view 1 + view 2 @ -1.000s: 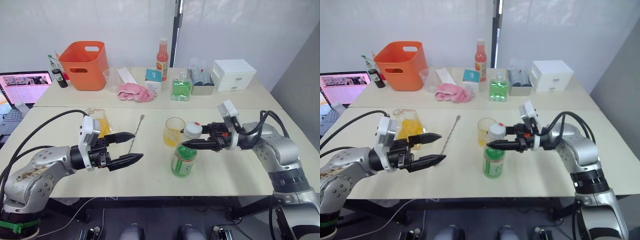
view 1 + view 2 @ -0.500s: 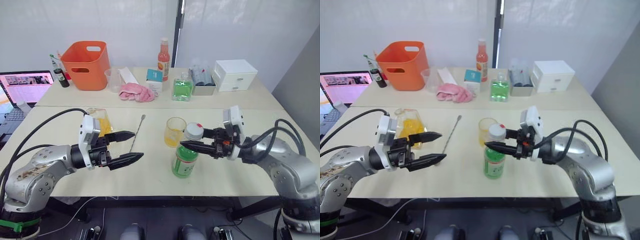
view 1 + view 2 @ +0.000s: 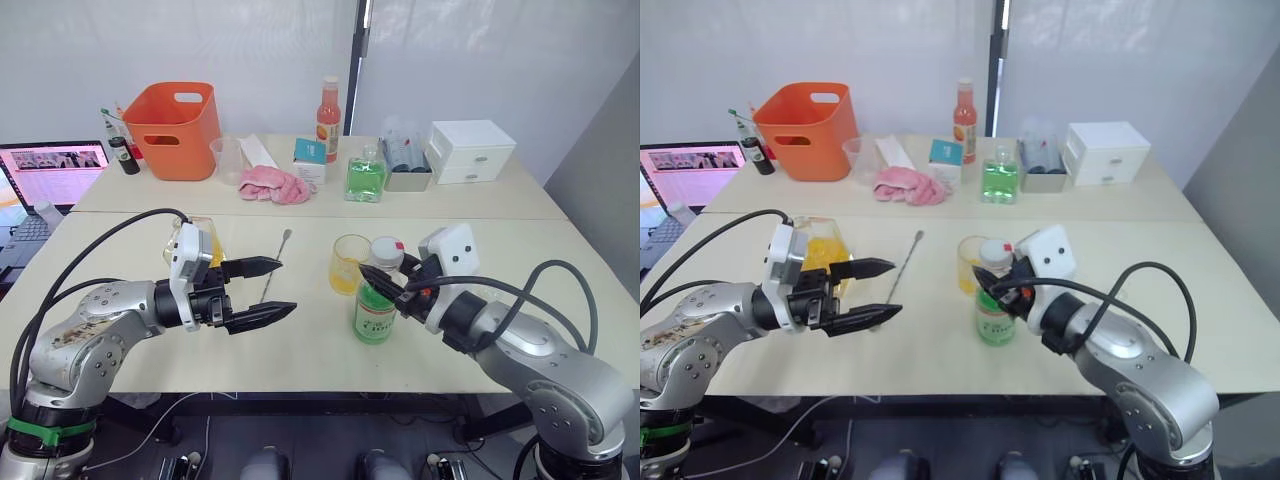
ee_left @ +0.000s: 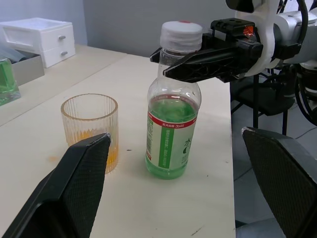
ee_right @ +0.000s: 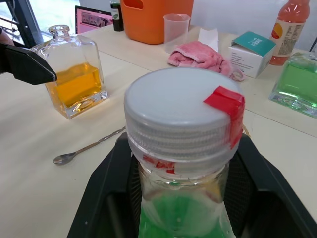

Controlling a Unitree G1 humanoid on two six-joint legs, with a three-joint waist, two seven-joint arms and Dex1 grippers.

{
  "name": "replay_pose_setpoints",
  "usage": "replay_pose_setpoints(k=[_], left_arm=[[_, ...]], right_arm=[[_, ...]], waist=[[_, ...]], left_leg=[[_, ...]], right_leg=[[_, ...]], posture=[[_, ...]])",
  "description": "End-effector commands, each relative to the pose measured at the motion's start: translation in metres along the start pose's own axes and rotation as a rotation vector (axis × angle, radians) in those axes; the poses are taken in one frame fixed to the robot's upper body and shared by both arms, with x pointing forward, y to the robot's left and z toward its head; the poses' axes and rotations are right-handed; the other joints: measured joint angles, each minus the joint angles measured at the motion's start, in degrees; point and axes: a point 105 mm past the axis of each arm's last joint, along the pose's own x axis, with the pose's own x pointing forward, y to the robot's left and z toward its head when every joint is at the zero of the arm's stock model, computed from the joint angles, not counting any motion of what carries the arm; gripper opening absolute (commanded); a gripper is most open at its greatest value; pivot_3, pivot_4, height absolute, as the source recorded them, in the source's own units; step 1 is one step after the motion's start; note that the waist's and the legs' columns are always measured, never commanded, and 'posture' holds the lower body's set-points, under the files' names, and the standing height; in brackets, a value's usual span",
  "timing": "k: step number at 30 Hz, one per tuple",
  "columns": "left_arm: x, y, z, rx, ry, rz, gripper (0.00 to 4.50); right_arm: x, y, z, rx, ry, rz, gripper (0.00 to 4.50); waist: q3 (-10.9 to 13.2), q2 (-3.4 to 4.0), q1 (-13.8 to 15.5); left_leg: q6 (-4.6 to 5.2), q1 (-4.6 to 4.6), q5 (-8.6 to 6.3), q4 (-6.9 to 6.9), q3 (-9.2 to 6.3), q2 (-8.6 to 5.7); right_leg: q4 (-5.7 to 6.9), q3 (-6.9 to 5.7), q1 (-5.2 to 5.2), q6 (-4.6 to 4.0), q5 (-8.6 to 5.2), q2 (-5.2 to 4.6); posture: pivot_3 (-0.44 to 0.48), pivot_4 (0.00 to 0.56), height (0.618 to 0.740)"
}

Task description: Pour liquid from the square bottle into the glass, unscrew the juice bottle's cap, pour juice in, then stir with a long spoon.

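The juice bottle (image 3: 374, 308) stands upright at mid table with its white cap (image 3: 385, 252) on. My right gripper (image 3: 383, 283) is shut on its neck just under the cap, one finger on each side (image 5: 106, 198). The ribbed glass (image 3: 350, 262), with a little orange liquid at the bottom, stands close beside the bottle on the left. The long spoon (image 3: 275, 262) lies flat between the glass and the square bottle (image 3: 200, 240). My left gripper (image 3: 288, 287) hovers open and empty in front of the square bottle, pointing at the juice bottle (image 4: 172, 130).
Along the far table stand an orange bin (image 3: 180, 128), a plastic cup (image 3: 226, 160), a pink cloth (image 3: 272, 184), a teal box (image 3: 307, 157), a tall orange-red bottle (image 3: 326, 105), a green square bottle (image 3: 363, 175) and a white drawer box (image 3: 467, 150). A laptop (image 3: 50, 170) sits at far left.
My right arm has swung nearer to me and its wrist has turned while the gripper stayed at the bottle's neck; the bottle shifted slightly. My left gripper shifted a little.
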Motion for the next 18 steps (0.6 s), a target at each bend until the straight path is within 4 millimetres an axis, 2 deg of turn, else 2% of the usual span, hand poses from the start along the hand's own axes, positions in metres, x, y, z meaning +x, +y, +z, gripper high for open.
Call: replay_pose_setpoints(k=[1,6,7,12,18], left_arm=[[0.001,0.0,0.007,0.034,-0.009,-0.013,4.5],[0.001,0.0,0.007,0.031,-0.007,-0.009,4.5],[0.001,0.0,0.006,0.03,-0.005,-0.008,4.5],[0.001,0.0,0.005,0.022,-0.009,-0.005,4.5],[0.001,-0.002,0.004,0.019,-0.009,-0.002,4.5]], right_arm=[[-0.003,0.0,-0.003,0.024,-0.011,-0.02,2.59],[-0.006,0.0,-0.001,0.036,-0.031,0.003,4.27],[-0.007,0.0,-0.001,0.045,-0.033,0.02,4.48],[-0.015,-0.003,0.003,0.055,-0.039,0.146,4.48],[-0.015,-0.021,0.002,0.039,-0.028,0.311,4.48]], waist=[[0.0,-0.02,0.0],[0.0,-0.02,-0.3],[0.0,-0.02,-0.3],[0.0,-0.02,-0.3],[0.0,-0.02,-0.4]], left_leg=[[0.0,0.01,0.0,0.0,0.0,0.0],[0.0,-0.01,0.0,0.0,-0.03,0.02],[0.0,-0.01,0.0,0.0,-0.04,0.02],[0.0,-0.01,0.0,0.0,-0.1,0.01],[0.0,0.0,0.0,0.0,-0.05,0.02]], right_leg=[[0.0,0.0,0.01,0.0,0.0,0.0],[0.01,0.01,-0.03,0.0,0.0,0.01],[0.01,0.01,-0.02,0.0,0.0,0.02],[-0.02,0.0,0.01,0.0,0.0,0.01],[-0.05,0.0,0.03,0.0,0.0,0.03]], posture=[[0.0,0.15,0.715],[0.0,0.15,0.715],[0.0,0.15,0.715],[0.0,0.15,0.715],[0.0,0.15,0.715]])
